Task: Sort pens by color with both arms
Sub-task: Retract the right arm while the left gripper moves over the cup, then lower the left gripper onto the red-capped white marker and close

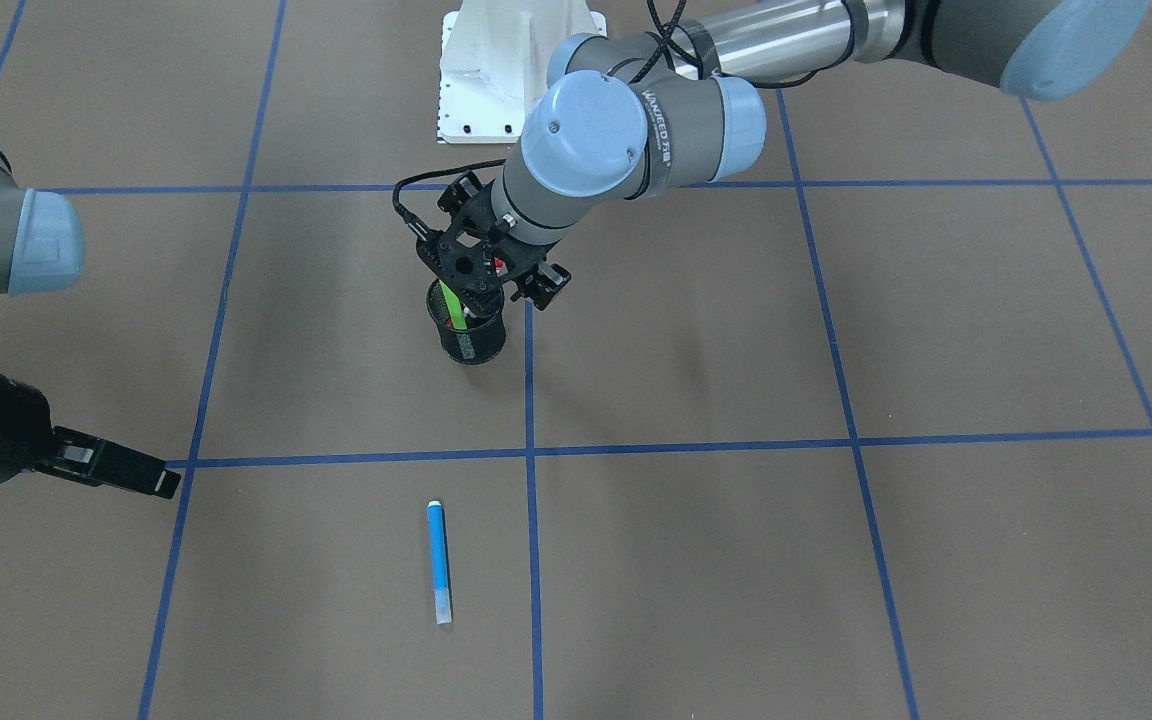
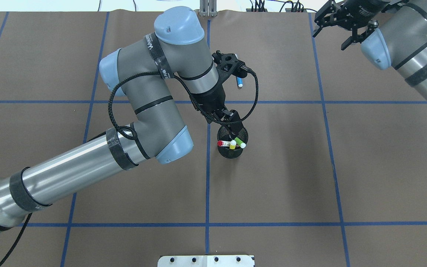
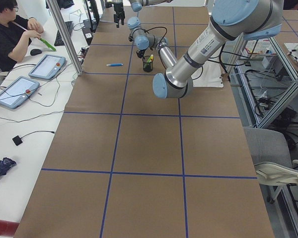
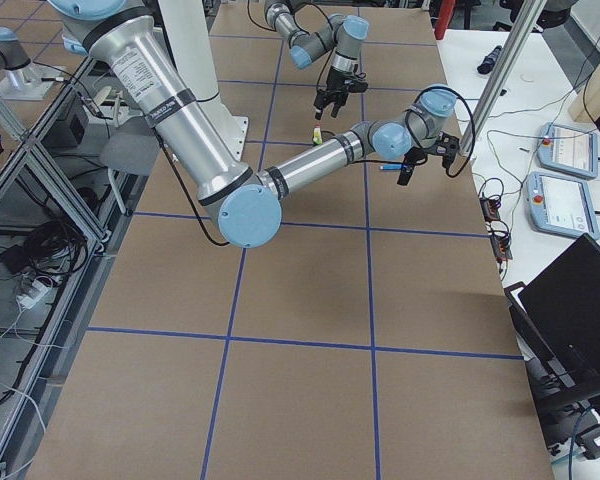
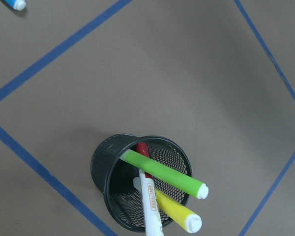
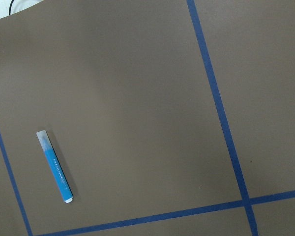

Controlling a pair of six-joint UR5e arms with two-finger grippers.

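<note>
While the green pen [image 5: 162,172], yellow pen [image 5: 174,211] and red-capped pen [image 5: 150,201] lean crossed in the black mesh cup [image 1: 474,345], the left gripper [image 1: 514,292] hovers just above, jaws apart and empty, likely lining up a pick their crowding could hinder. The blue pen [image 1: 439,560] lies alone on the table [image 1: 836,600], well apart; the right gripper [image 2: 329,40] hangs aside, spread, empty.

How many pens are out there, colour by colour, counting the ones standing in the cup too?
Blue pen: 1
Green pen: 1
Yellow pen: 1
White pen with red end: 1
Total: 4
</note>
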